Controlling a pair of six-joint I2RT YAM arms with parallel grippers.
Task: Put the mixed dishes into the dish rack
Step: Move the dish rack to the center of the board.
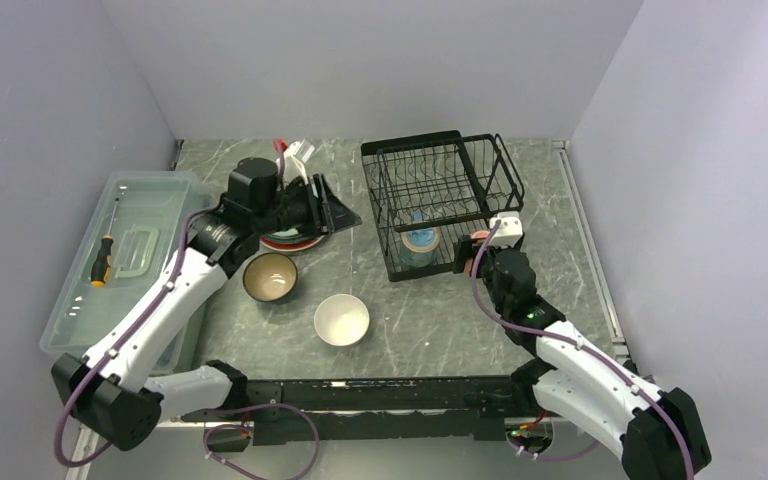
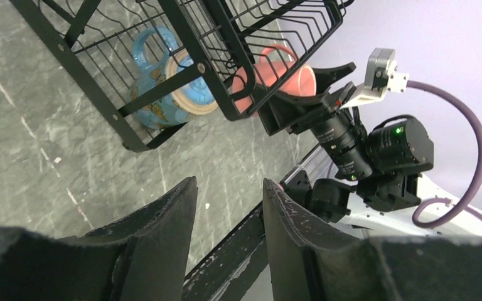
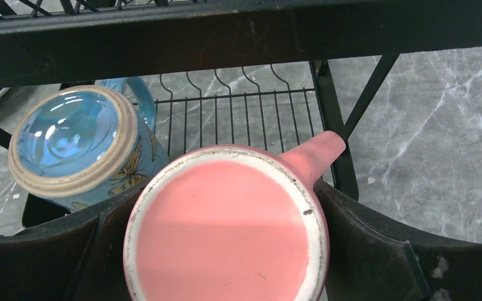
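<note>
The black wire dish rack (image 1: pixel 440 190) stands at the back right. A blue mug (image 1: pixel 420 243) lies in its lower tier, bottom outward (image 3: pixel 75 141). My right gripper (image 1: pixel 477 258) is shut on the pink mug (image 3: pixel 226 232) at the rack's near right corner, with the mug's base toward the camera and its handle to the upper right. My left gripper (image 1: pixel 338 208) is open and holds nothing (image 2: pixel 229 182); it hovers over a stack of plates with a red rim (image 1: pixel 290 243). On the table in front stand a brown bowl (image 1: pixel 269 277) and a white bowl (image 1: pixel 341 319).
A clear plastic box (image 1: pixel 120 250) with a screwdriver (image 1: pixel 102 262) inside lies along the left wall. The left wrist view looks across the marble table (image 2: pixel 50 144) at the rack's corner (image 2: pixel 226 63) and the pink mug (image 2: pixel 279 78).
</note>
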